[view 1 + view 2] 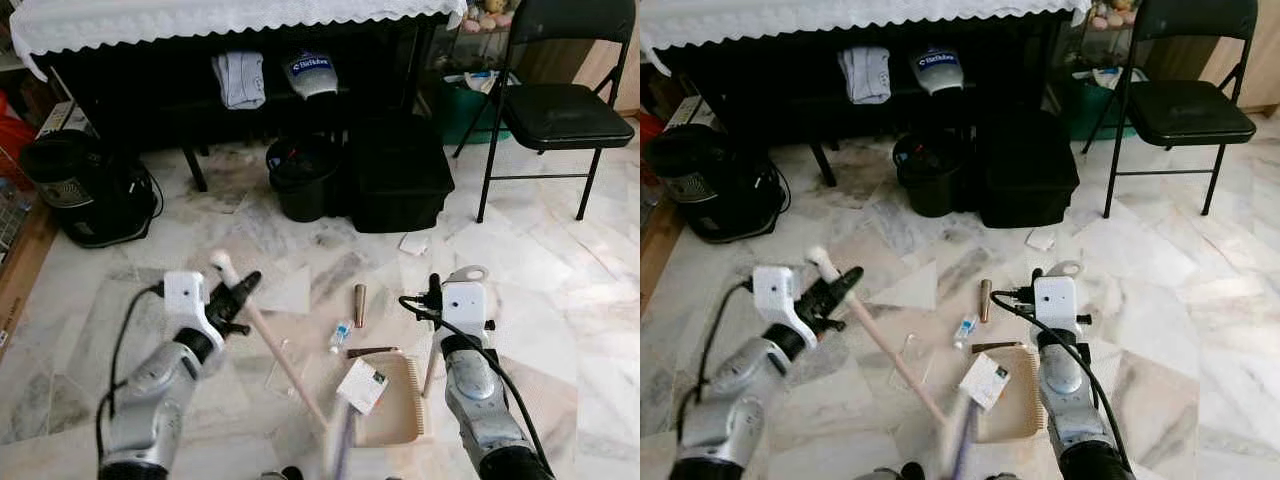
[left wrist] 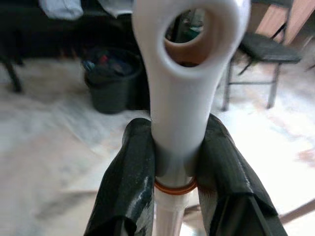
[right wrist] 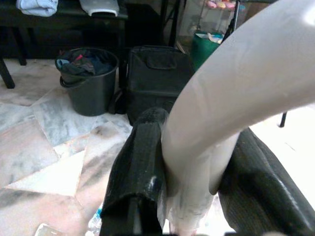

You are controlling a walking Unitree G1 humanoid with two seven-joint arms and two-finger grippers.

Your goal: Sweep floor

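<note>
My left gripper (image 1: 238, 295) is shut on the top end of a pale broom handle (image 1: 278, 352), which slants down to a blurred broom head (image 1: 338, 452) at the bottom edge. In the left wrist view both black fingers (image 2: 130, 172) clamp the handle (image 2: 179, 103) just below its hanging hole. My right gripper (image 3: 197, 162) is shut on the curved handle (image 1: 468, 273) of a beige dustpan (image 1: 392, 405) resting on the marble floor. A small card box (image 1: 362, 385) lies on the pan's edge. A brown tube (image 1: 359, 305), a tiny bottle (image 1: 340, 336) and a thin brown stick (image 1: 372, 351) lie just beyond it.
A black bucket (image 1: 302, 178) and a black case (image 1: 398, 172) stand under a cloth-covered table (image 1: 200, 20). A black folding chair (image 1: 565, 110) is at the right, a black appliance (image 1: 85, 185) with a cord at the left. A white scrap (image 1: 413, 243) lies ahead.
</note>
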